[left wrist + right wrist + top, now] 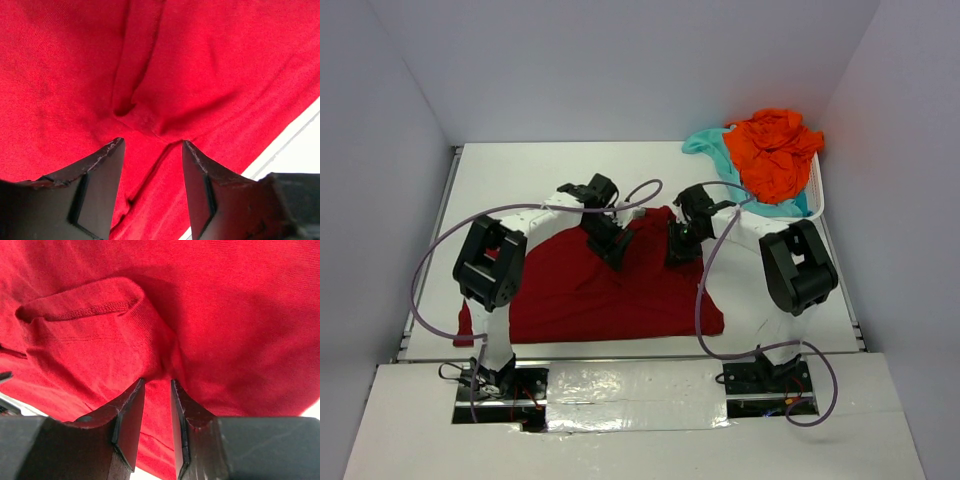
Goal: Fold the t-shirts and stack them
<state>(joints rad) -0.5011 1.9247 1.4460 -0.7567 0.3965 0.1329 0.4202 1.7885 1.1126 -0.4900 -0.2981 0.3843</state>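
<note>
Top external: one red t-shirt (610,295)

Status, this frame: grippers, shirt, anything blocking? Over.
Left gripper open, low over red shirt. Right gripper part open just over its cloth. Shirt spread out, not yet folded. Nothing blocking; orange shirt piled in basket.

On my feed the dark red shirt (610,290) reads as soft, matt knit cloth, and the right wrist camera shows a stitched hem. At the far right, the orange shirt (775,150) and the mint-aqua shirt (705,143) look like the same dull cloth, crumpled. The basket (819,185) is white plastic. The table (510,180) is smooth matt white, while its near strip (620,385) is glossy and mirror-like. The fingers (97,185) of the left gripper (152,142) look like matt black plastic, scuffed pale along the edges.
</note>
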